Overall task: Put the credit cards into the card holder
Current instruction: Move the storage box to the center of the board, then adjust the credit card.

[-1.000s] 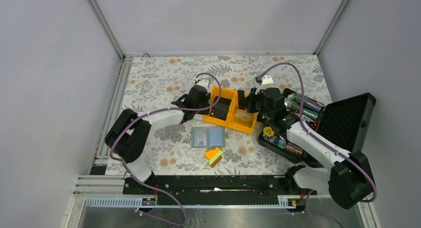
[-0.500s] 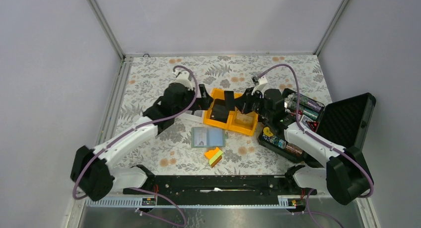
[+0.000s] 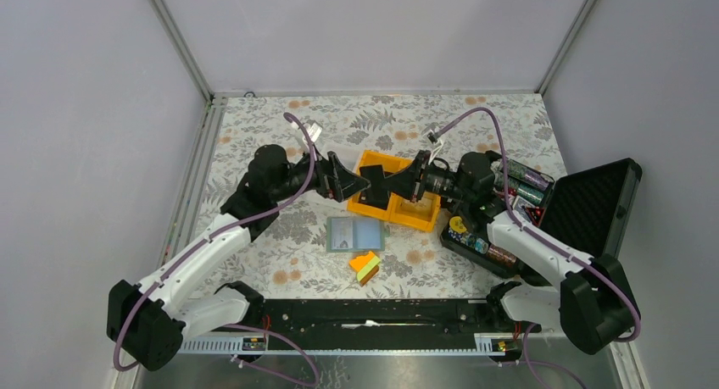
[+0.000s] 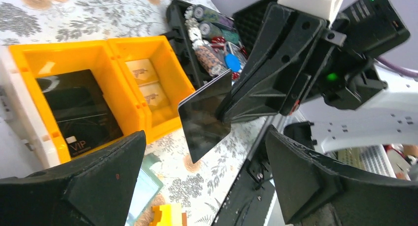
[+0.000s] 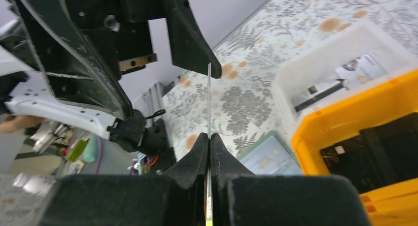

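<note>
Above the flowered tabletop (image 3: pixel 254 122), the black card (image 4: pixel 204 115) pinched edgewise in the right fingers (image 4: pixel 261 88) could be knocked loose if met askew by the wide-spread left fingers (image 4: pixel 93 181).

Orange bin (image 3: pixel 366 208), wedge block (image 3: pixel 365 267), black case (image 3: pixel 593 207)

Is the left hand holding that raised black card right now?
No, the right hand pinches the black card, and the left hand stands wide open.

We read only "VIP", in pale letters on the black card (image 4: pixel 81 113) lying in the yellow bin (image 4: pixel 64 49); other print is too blurred.
</note>
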`<state>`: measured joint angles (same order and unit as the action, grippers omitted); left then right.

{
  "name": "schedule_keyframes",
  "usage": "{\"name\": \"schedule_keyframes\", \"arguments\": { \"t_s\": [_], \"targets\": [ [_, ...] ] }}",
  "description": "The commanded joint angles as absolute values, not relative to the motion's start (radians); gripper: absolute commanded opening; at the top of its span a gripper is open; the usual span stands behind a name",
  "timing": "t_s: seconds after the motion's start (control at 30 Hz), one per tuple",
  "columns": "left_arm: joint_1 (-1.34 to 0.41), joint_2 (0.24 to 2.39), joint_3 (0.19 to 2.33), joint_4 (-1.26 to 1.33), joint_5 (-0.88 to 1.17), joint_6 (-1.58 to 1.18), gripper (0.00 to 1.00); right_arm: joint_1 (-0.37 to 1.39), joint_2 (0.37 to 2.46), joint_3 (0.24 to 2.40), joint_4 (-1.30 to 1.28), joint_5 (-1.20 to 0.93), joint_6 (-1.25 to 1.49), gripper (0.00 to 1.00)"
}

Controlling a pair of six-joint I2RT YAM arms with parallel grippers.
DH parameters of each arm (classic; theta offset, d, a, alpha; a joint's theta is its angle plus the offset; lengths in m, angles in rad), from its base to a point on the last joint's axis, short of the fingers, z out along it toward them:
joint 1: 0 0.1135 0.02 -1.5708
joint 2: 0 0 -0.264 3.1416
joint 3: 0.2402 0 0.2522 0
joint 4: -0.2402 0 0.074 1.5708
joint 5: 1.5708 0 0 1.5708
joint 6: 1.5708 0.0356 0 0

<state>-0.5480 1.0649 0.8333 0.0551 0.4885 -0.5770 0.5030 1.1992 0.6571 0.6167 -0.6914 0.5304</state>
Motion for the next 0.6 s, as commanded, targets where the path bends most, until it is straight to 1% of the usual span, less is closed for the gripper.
{"name": "schedule_keyframes", "arguments": {
  "t_s": [0.0,0.1,0.17,0.2,0.33,0.37,0.4,0.43,0.5,0.53,0.57],
  "targets": [
    [-0.546,1.017,0.827,0.119,0.633,-0.571,0.93,0.502,1.152,0.692,0.709,-0.815,0.598,0.0],
    [-0.546,0.999,0.812,0.131,0.647,-0.575,0.7,0.502,1.148,0.699,0.724,-0.844,0.625,0.0],
    [-0.546,0.991,0.795,0.158,0.649,-0.593,0.58,0.501,1.154,0.699,0.749,-0.866,0.649,0.0],
    [-0.546,0.988,0.791,0.166,0.654,-0.596,0.55,0.501,1.156,0.7,0.761,-0.877,0.66,0.0],
    [-0.546,0.994,0.774,0.217,0.678,-0.633,0.51,0.501,1.17,0.703,0.795,-0.919,0.696,0.0],
    [-0.546,0.998,0.772,0.222,0.681,-0.637,0.45,0.502,1.172,0.705,0.796,-0.932,0.701,0.0],
    [-0.546,1.002,0.772,0.231,0.69,-0.641,0.36,0.501,1.174,0.708,0.799,-0.946,0.706,0.0],
    [-0.546,1.008,0.768,0.251,0.703,-0.65,0.29,0.502,1.177,0.713,0.8,-0.962,0.713,0.0],
    [-0.547,1.02,0.744,0.335,0.735,-0.689,0.22,0.502,1.185,0.721,0.81,-1.009,0.731,0.0],
    [-0.546,1.027,0.73,0.384,0.756,-0.716,0.18,0.502,1.188,0.724,0.816,-1.025,0.743,0.0],
    [-0.546,1.034,0.718,0.431,0.778,-0.741,0.12,0.502,1.187,0.726,0.816,-1.031,0.749,0.0]
  ]
}}
